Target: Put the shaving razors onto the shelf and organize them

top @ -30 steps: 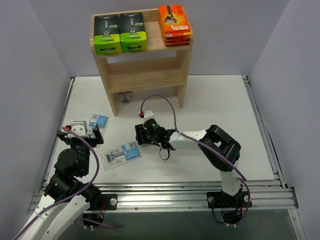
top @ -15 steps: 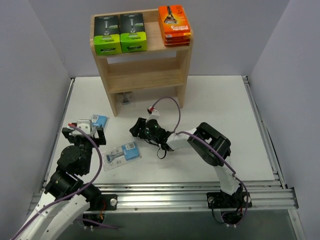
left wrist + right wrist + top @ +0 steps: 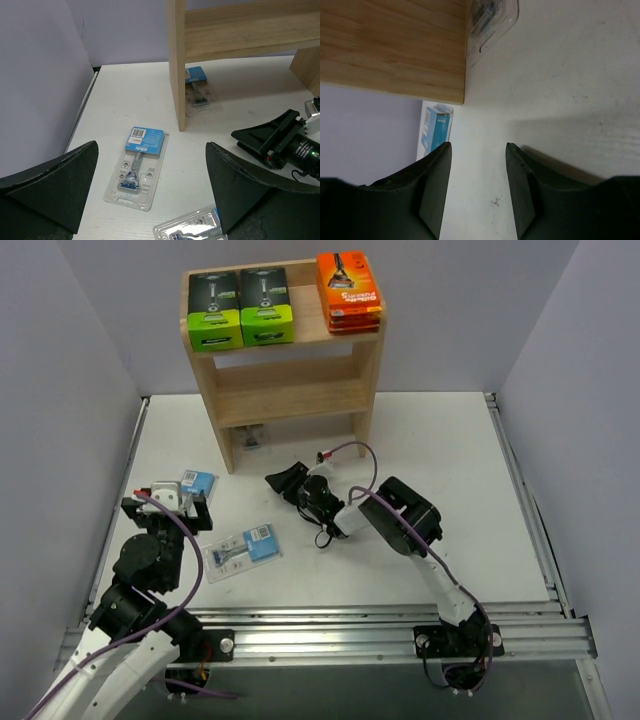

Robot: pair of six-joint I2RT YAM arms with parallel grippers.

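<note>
Judging by how things lie, the boxed razors are done and the carded ones are the step in hand. Two black-and-lime boxes sit side by side on the top tier of the shelf, and the orange boxes are stacked at its right end. Three blister packs lie on the surface. The first pack is just beside the left end effector, which is spread wide and holds nothing. The second pack lies nearer the arm bases. The third pack lies flat beneath the lowest tier, by the left side panel.

The right end effector sits low, pointed toward that panel, its jaws partly apart with only bare surface between them. It seems aimed at the third pack, though its wrist view shows only a corner of that pack.

The next move calls for catching a thin rim, since every pack lies flat. Each is a glossy clear moulded shell over a blue card, probably slippery and a little flexible. The shelf is pale wood with visible grain and square edges. The boxes look like rigid, flat-faced cardboard, and the surface is matte white.
</note>
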